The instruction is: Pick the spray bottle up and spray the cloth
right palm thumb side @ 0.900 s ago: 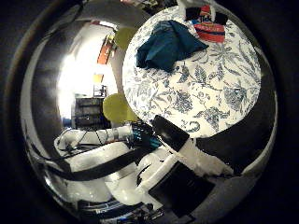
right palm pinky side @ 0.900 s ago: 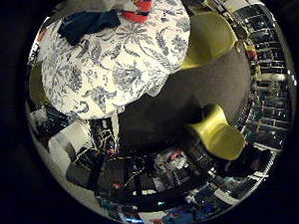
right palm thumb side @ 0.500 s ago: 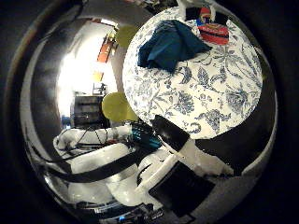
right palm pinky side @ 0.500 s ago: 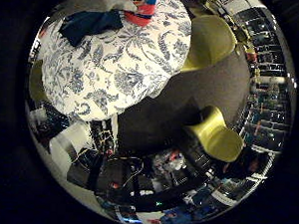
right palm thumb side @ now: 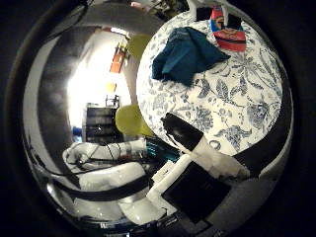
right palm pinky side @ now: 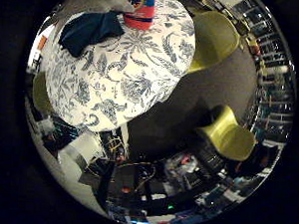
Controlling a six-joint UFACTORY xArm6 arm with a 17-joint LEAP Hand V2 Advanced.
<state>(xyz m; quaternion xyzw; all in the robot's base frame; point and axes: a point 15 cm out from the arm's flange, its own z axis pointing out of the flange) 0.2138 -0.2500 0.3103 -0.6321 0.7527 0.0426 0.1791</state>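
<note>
Round, flower-printed tabletop (right palm pinky side: 126,81) grows larger in both palm views: the hand has come nearer its target.

Against the pictures from a moment ago the whole scene has swelled and shifted, so the camera moved, not the things. The spray bottle (right palm thumb side: 228,30), red and blue, stands at the top right of the thumb-side view, just beside the crumpled dark teal cloth (right palm thumb side: 185,55) in the upper middle. The hand (right palm thumb side: 197,163) shows at lower centre, one of its fingers (right palm thumb side: 180,132) reaching out straight and holding nothing. Yellow-green chairs (right palm pinky side: 231,135) stand around. By my judgement this is the approach only; grasp and spraying remain.
</note>
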